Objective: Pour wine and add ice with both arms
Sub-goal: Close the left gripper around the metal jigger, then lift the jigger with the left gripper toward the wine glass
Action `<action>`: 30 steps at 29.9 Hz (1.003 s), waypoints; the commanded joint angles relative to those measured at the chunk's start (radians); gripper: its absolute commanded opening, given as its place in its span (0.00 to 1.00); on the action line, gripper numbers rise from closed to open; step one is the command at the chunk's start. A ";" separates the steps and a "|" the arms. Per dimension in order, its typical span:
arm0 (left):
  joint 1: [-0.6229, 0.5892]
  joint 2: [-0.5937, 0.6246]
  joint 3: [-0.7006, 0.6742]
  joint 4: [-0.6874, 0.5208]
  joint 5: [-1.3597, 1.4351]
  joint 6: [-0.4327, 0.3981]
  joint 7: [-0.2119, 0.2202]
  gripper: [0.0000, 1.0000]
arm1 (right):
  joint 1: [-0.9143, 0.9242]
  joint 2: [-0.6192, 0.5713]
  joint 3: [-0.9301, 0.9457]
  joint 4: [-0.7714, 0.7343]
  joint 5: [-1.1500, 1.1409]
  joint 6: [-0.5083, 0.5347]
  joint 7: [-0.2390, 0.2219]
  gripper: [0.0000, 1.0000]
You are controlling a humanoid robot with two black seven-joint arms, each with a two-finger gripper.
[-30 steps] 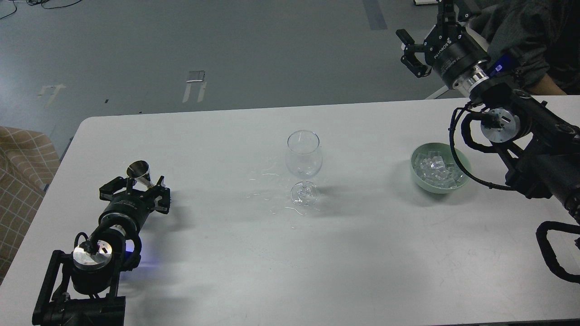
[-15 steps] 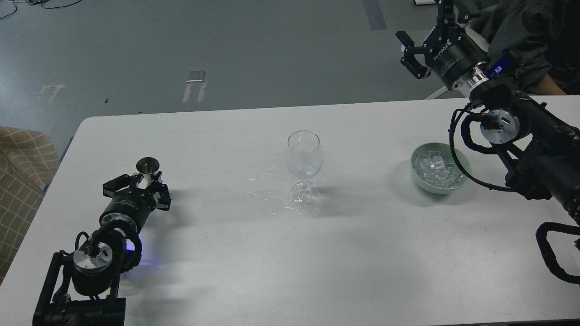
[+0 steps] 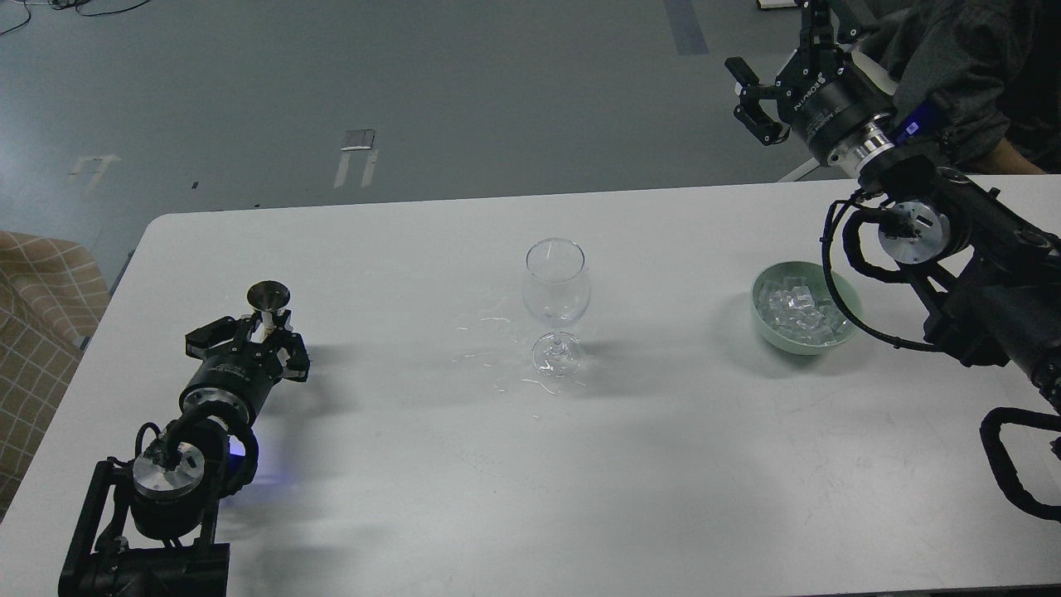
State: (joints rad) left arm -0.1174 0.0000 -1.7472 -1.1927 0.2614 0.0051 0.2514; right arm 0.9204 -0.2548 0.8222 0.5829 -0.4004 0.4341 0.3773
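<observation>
Green bowl (image 3: 761,319) holds ice (image 3: 800,312); wine glass (image 3: 556,298) looks empty.

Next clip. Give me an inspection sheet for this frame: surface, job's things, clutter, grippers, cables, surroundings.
Surface: white table, with clear splashes left of the glass foot.
Job's things: wine glass upright at centre, no fill level visible; ice cubes heaped in a green bowl to the right; small metal measuring cup at the left.
Clutter: nothing seen.
Grippers: left gripper low over the table, closed around the cup's stem; right gripper raised beyond the far edge, fingers apart, holding nothing.
Cables: black loops on the right arm hang at the bowl's rim.
Surroundings: grey floor; a person behind the right arm.
</observation>
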 commanded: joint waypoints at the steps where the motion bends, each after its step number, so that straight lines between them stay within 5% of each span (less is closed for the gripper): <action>1: -0.007 0.000 0.002 -0.031 -0.002 0.016 0.009 0.00 | 0.000 0.000 0.000 0.000 0.000 0.000 0.000 1.00; 11: -0.024 0.000 0.060 -0.206 -0.013 0.167 0.023 0.00 | -0.003 -0.001 0.000 0.000 0.000 0.000 0.000 1.00; 30: -0.011 0.000 0.209 -0.441 -0.016 0.314 0.086 0.00 | -0.029 -0.009 0.000 0.015 0.000 0.000 0.000 1.00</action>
State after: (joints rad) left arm -0.1284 0.0000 -1.5650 -1.6104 0.2454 0.2991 0.3352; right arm 0.8928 -0.2602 0.8222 0.5984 -0.4003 0.4341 0.3774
